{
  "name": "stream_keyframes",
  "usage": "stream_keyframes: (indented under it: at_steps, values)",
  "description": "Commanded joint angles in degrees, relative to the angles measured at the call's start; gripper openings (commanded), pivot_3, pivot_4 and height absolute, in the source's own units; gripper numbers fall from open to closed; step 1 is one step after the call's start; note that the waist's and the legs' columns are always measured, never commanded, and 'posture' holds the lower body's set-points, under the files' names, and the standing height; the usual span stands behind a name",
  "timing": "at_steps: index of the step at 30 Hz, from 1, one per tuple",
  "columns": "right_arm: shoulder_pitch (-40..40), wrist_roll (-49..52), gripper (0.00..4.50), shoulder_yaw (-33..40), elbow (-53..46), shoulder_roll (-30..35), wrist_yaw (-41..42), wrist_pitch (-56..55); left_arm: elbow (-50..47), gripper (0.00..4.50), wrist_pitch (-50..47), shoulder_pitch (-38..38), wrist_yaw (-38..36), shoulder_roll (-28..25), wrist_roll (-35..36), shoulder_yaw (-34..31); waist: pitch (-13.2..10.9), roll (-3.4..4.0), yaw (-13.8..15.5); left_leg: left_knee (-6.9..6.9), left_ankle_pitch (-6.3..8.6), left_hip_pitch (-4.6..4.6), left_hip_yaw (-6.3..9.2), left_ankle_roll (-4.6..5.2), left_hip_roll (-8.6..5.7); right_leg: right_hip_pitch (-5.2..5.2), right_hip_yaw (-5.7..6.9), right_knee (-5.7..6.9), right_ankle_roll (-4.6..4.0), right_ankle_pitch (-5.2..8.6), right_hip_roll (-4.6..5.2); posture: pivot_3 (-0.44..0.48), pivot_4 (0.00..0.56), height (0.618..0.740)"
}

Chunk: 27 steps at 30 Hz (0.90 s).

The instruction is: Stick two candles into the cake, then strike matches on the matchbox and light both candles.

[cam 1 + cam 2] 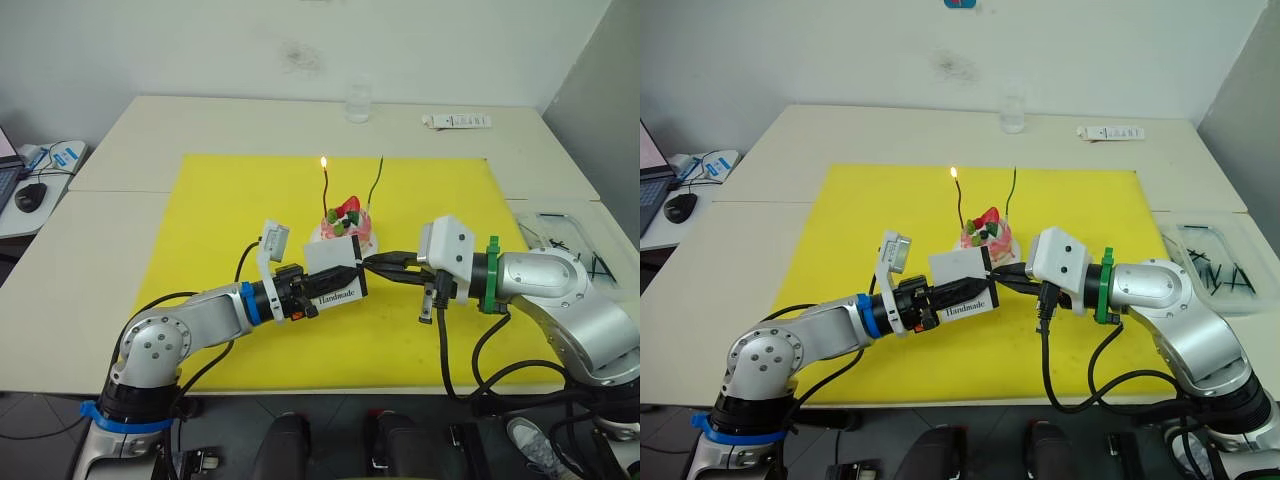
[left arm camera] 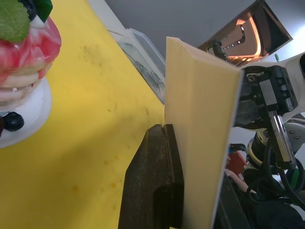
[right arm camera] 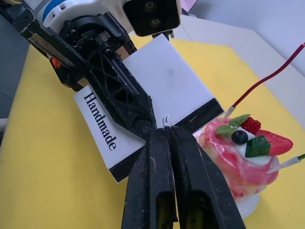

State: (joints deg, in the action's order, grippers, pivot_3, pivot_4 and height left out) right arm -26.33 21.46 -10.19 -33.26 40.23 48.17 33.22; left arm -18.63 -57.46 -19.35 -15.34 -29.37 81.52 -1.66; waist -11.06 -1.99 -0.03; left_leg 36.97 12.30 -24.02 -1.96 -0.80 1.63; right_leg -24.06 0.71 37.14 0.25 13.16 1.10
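Yellow mat [image 1: 220, 250] covers the middle of your white table [image 1: 120, 150]. On the mat sits the pink cake [image 1: 348, 228] on its plate, with the red candle [image 1: 326, 190] upright and burning and the green candle [image 1: 377, 182] upright and unlit. Beyond the mat you have a clear glass [image 1: 359, 100] and a white tube [image 1: 456, 121] near the far edge; a clear tray [image 1: 565, 235] of dark sticks lies off the mat on your right, and a computer mouse [image 1: 32, 196] sits on a side desk to your left.

Head views: your left gripper [image 1: 962, 287] is clamped on the matchbox [image 1: 962, 282], holding it tilted above the mat just in front of the cake. Your right gripper [image 1: 1002, 274] points at the box's dark edge.

Left wrist view: the box's pale face stands edge-on between the black fingers [image 2: 152, 186], with the cake off to one side.

Right wrist view: your right fingers are pressed together, tips at the box's dark strip. A small pale fleck shows at the tips; you cannot tell whether it is a match.
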Motion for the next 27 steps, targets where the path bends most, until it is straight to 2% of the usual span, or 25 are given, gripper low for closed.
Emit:
stream_keyframes:
  at_steps: [1,27]
  values:
    - [-1.5,0.1,0.14,1.4,-0.6,0.0,-0.4,0.2,-1.9,0.0,-0.4,-0.2,-0.8,-0.2,1.1,-1.3,0.0,0.0,0.0,0.0,0.0,0.0,0.0,0.0,0.0,0.0,0.0,0.0,0.0,0.0,0.0,0.0,0.15,0.74]
    - [-0.6,-2.1,0.14,-0.5,-0.4,1.0,1.9,0.3,-1.6,0.0,-1.4,-0.8,-1.5,-0.6,2.0,-2.9,0.0,0.0,0.0,0.03,0.0,0.02,0.01,0.0,0.0,0.0,0.0,0.07,0.0,0.0,-0.01,0.0,0.15,0.74]
